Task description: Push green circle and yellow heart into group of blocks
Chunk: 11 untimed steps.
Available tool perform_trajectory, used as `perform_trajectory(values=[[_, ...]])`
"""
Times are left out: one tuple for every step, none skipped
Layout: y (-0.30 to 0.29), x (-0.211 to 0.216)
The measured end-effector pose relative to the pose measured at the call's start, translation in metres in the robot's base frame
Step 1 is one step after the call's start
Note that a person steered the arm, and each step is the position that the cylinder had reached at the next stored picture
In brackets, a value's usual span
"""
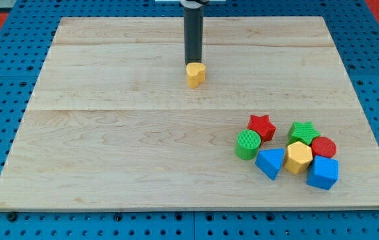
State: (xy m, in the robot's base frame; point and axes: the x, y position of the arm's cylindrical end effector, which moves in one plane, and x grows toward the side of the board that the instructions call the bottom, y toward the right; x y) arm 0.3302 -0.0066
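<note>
The tabletop [123, 147] is pale wood with long grain lines, smooth and matt. The green circle [247, 145] has fine ridges on top. The yellow heart [195, 73] looks smooth. The rod [193, 37] is dark and matt.

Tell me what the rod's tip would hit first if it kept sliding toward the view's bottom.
My tip sits just above the yellow heart, apparently touching it, so the heart comes first.

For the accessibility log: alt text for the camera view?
My tip touches the top edge of the yellow heart near the board's top centre. The green circle already sits against the block cluster at lower right.
</note>
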Motion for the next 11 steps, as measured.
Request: perform_trajectory(values=[[-0.002,0.016],[0.006,0.039],[0.053,0.067],[0.112,0.097],[0.119,0.109],[0.114,0.108],[0.117,0.096],[0.126,0.096],[0.126,0.096],[0.126,0.095],[0.126,0.095]])
